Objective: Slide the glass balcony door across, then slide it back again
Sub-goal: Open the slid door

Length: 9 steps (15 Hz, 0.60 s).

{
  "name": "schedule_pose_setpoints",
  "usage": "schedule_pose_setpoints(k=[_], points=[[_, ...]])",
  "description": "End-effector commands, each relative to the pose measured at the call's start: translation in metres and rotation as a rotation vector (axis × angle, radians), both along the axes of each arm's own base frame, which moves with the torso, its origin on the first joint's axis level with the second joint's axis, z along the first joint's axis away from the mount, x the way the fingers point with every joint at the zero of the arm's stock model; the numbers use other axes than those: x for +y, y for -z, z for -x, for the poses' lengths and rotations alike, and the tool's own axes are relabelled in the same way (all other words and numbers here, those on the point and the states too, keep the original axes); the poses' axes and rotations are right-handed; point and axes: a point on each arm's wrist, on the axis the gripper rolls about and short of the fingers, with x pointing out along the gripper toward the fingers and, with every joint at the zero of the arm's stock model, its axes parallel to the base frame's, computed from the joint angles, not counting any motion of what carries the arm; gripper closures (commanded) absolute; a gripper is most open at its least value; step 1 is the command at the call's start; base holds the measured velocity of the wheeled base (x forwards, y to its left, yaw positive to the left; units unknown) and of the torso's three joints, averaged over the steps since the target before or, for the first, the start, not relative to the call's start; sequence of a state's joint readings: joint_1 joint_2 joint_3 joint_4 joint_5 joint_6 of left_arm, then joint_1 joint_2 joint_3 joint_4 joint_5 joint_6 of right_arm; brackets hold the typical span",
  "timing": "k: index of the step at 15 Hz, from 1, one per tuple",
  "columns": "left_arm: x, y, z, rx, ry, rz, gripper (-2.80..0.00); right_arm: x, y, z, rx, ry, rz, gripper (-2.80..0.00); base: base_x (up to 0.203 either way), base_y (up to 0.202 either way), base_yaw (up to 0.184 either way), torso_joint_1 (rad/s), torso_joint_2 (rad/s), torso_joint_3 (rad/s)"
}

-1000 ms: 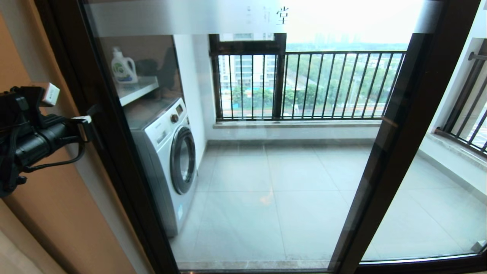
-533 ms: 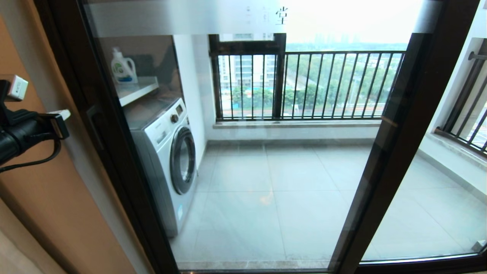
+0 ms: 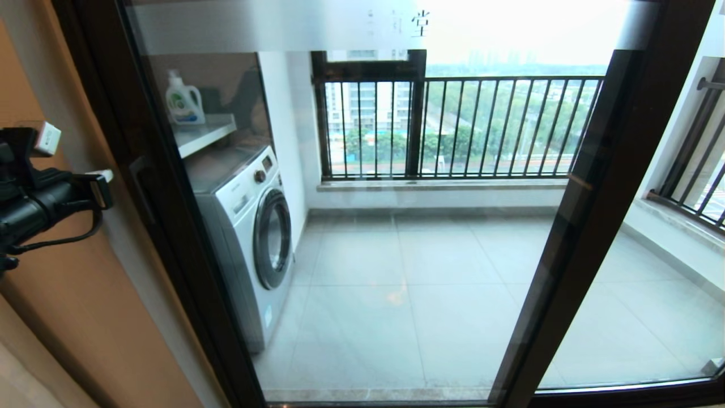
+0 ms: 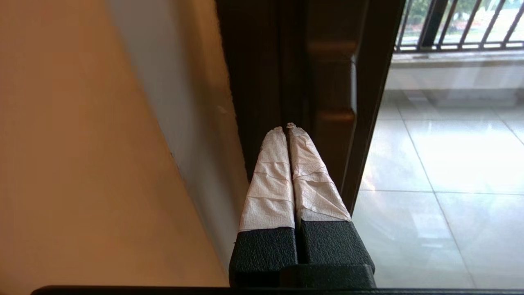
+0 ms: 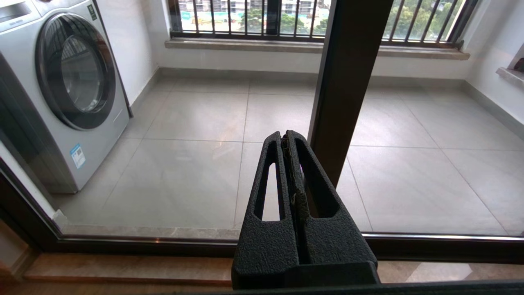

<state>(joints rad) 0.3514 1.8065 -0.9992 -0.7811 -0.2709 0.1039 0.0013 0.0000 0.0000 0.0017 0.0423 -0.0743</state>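
Observation:
The glass balcony door (image 3: pixel 425 255) fills the head view, with a dark frame and a frosted top strip (image 3: pixel 283 25) bearing characters. Its left stile (image 3: pixel 170 238) stands against the wall and carries the black bar handle (image 3: pixel 141 190). My left gripper (image 3: pixel 105 177) hangs shut a short way left of that handle, touching nothing. In the left wrist view its taped fingertips (image 4: pixel 286 127) point at the dark stile beside the handle (image 4: pixel 332 82). My right gripper (image 5: pixel 284 135) is shut and empty, low in front of the glass near the door's other stile (image 5: pixel 344 82); it is out of the head view.
An orange wall (image 3: pixel 68 311) lies left of the door. Behind the glass stand a washing machine (image 3: pixel 249 232), a detergent bottle (image 3: pixel 184 99) on a shelf, and a barred window (image 3: pixel 453 124). A second glass panel (image 3: pixel 651 283) is at the right. The floor track (image 5: pixel 123 246) runs below.
My left gripper drew back to the left from the door's handle, then came slightly right again. The door has not moved.

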Motion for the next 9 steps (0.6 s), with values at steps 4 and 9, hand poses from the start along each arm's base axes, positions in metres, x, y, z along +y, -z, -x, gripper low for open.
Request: schedule_pose_setpoints(k=[4,9], points=[[0.005,0.012,-0.023,0.020,-0.014,-0.025,0.00,0.000,0.001,0.000,0.001,-0.001,0.001,0.00,0.000,0.000,0.000,0.000,0.00,0.000],[0.003,0.011,-0.024,0.015,-0.007,-0.024,0.00,0.000,0.001,0.000,0.001,-0.001,0.001,0.00,0.000,0.000,0.000,0.000,0.00,0.000]])
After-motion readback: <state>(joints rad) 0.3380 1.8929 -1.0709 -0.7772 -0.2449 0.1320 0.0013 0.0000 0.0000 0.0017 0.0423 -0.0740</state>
